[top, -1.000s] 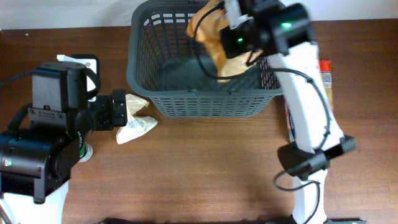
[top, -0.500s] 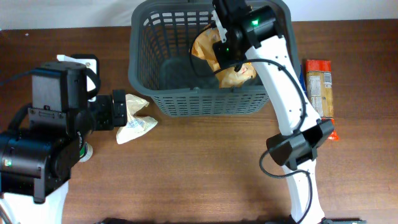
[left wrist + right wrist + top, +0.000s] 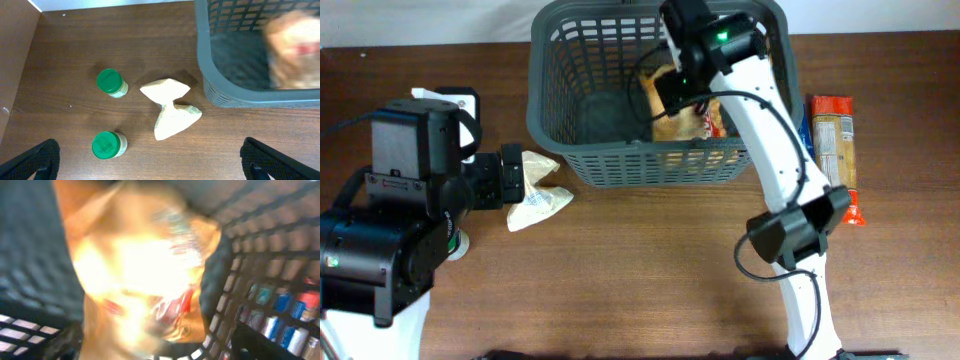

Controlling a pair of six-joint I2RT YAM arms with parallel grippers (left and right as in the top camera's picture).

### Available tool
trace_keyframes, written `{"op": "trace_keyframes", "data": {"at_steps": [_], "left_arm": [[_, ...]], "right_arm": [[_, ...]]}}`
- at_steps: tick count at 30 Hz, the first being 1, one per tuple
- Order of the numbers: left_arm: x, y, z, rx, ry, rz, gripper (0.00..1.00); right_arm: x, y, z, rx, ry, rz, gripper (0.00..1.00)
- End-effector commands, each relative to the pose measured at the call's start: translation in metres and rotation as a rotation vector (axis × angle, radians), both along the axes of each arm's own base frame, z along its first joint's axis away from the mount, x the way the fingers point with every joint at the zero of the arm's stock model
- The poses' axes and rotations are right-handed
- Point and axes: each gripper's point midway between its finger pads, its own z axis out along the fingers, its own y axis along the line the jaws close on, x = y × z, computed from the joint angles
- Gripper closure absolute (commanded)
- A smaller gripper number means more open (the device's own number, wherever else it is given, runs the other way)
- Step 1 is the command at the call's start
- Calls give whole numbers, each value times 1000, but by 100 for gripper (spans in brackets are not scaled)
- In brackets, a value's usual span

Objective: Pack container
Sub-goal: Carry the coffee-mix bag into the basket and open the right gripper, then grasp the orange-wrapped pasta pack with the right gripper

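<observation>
Where orange bag [image 3: 672, 127] sits inside container [image 3: 620, 165], print blurred, unreadable.

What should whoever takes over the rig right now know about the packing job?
Left gripper: open and empty, high above the table on the white packet's side, outside the container.
Right gripper: inside the container, looks open, above the orange bag; its wrist view is blurred.
Done: the orange bag is in the container.
Left: the white packet, the two green-lidded jars and the red package to the right of the container are all on the table.
</observation>
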Motion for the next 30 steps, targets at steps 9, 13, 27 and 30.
{"op": "trace_keyframes", "data": {"at_steps": [9, 13, 27, 30], "left_arm": [[0, 4, 1, 1, -3, 21, 1], [0, 4, 1, 1, -3, 21, 1], [0, 4, 1, 1, -3, 21, 1], [0, 4, 1, 1, -3, 21, 1]], "right_arm": [[-69, -134, 264, 167, -654, -217, 1], [-70, -235, 242, 98, -591, -486, 0], [-22, -334, -11, 97, 19, -753, 2], [-25, -330, -55, 97, 99, -725, 0]]}}
